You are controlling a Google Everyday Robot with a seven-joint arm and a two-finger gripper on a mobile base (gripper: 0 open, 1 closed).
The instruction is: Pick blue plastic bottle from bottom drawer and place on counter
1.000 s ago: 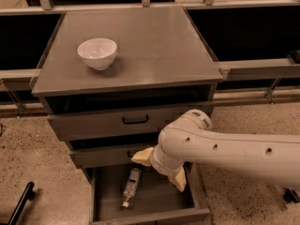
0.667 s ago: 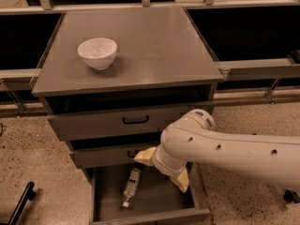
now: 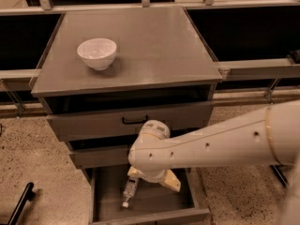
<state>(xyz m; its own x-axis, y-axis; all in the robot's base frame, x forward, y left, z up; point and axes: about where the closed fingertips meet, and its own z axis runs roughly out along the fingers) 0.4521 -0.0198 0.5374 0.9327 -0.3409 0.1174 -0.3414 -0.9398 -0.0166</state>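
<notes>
The blue plastic bottle [image 3: 129,190] lies on its side in the open bottom drawer [image 3: 146,216], left of centre, with its white cap toward the front. My gripper [image 3: 151,178] hangs inside the drawer just above and to the right of the bottle, open. One yellowish finger [image 3: 133,172] sits over the bottle's far end and the other finger [image 3: 171,182] is out to the right. The white arm reaches in from the right and hides the back of the drawer. The grey counter [image 3: 145,46] tops the cabinet.
A white bowl [image 3: 97,53] stands on the counter's left side. The top drawer [image 3: 135,120] with its black handle and the middle drawer [image 3: 96,156] both stick out slightly above the bottom one. A black bar [image 3: 19,203] lies on the floor at lower left.
My wrist has swung left and lower into the bottom drawer, bringing the gripper closer over the bottle. The bottle and the bowl have not moved.
</notes>
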